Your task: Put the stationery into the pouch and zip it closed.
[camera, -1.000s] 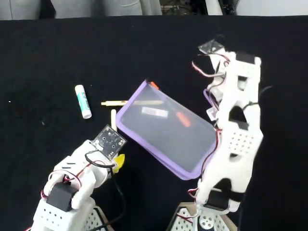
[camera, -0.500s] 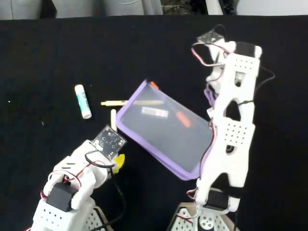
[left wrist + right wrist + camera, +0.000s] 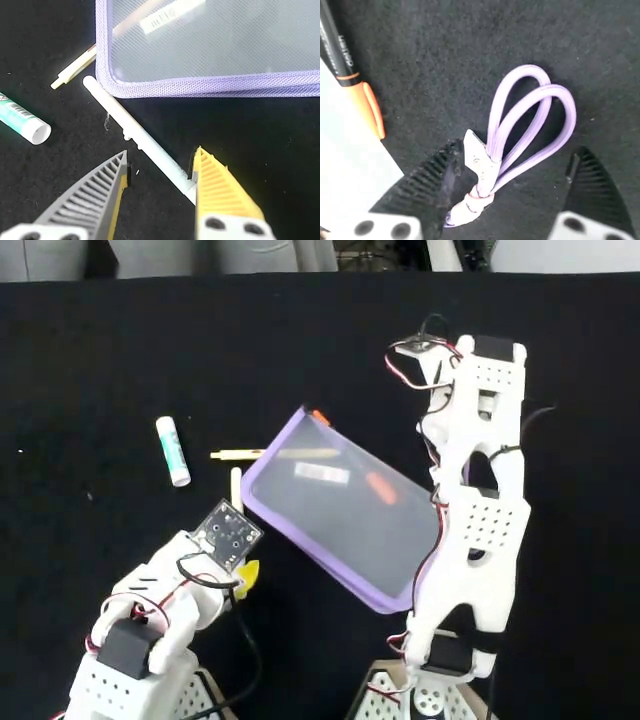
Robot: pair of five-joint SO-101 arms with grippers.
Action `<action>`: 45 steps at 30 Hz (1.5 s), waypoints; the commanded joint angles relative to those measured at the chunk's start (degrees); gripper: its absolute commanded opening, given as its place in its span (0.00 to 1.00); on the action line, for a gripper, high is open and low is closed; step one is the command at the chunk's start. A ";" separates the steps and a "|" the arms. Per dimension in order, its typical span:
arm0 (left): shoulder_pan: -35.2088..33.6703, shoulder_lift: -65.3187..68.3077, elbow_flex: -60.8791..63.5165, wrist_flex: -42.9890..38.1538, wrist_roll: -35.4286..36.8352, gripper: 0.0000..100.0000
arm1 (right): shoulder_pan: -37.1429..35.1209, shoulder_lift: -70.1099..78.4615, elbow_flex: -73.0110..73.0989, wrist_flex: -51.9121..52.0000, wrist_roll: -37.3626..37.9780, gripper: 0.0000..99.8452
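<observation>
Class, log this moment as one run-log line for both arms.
left gripper: open, astride white pen | right gripper: open, astride purple loop | pouch: lying flat | glue stick: outside pouch

A purple-edged mesh pouch (image 3: pixel 345 510) lies flat, a white pen (image 3: pixel 150 150) just beside its corner, a glue stick (image 3: pixel 172 450) nearby.
</observation>
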 commanded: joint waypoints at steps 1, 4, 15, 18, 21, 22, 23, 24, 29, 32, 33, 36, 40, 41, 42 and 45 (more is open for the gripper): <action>-0.04 -0.18 -0.57 -1.23 0.70 0.22 | -1.49 -3.65 0.22 -0.79 -0.70 0.34; -0.04 -0.18 -0.57 -1.14 0.70 0.22 | -2.37 -1.45 -0.13 -1.05 -0.79 0.34; -0.04 -0.18 -0.57 -1.14 0.70 0.22 | -2.46 4.62 -0.13 -5.19 -0.79 0.26; -0.04 -0.18 -0.57 -1.14 0.70 0.22 | -2.46 4.53 -0.22 -5.19 -0.79 0.20; -0.04 -0.18 -0.57 -1.14 0.70 0.22 | -2.11 4.53 -2.51 -3.96 -1.14 0.16; -0.04 -0.18 -0.57 -1.14 0.70 0.22 | -2.11 4.53 -3.82 -2.99 -1.14 0.16; -0.04 -0.18 -0.57 -1.14 0.70 0.22 | -2.11 4.62 -5.41 -1.93 -1.14 0.14; -0.04 -0.18 -0.57 -1.14 0.70 0.22 | -2.11 4.70 -6.99 -0.70 -1.14 0.13; -0.04 -0.18 -0.57 -1.14 0.79 0.22 | -2.46 4.70 -12.97 1.76 -1.23 0.02; -0.04 -0.18 -0.57 -1.14 0.79 0.22 | -2.20 4.62 -13.93 1.76 -2.64 0.02; -0.04 -0.18 -0.57 -1.14 0.79 0.22 | -2.20 4.53 -13.93 1.76 -3.25 0.02; -0.04 -0.18 -0.57 -1.14 0.79 0.22 | -2.37 4.44 -14.02 1.76 -3.60 0.02; -0.04 -0.18 -0.57 -1.14 0.79 0.22 | -2.46 2.86 -16.48 1.93 -3.60 0.01; -0.04 -0.18 -0.57 -1.14 0.79 0.22 | -2.46 1.80 -17.45 1.93 -3.60 0.01; -0.04 -0.18 -0.57 -1.14 0.79 0.22 | -2.46 0.57 -18.51 2.02 -3.60 0.01; -0.04 -0.18 -0.57 -1.14 0.79 0.22 | -2.46 -4.62 -20.44 2.02 -3.60 0.01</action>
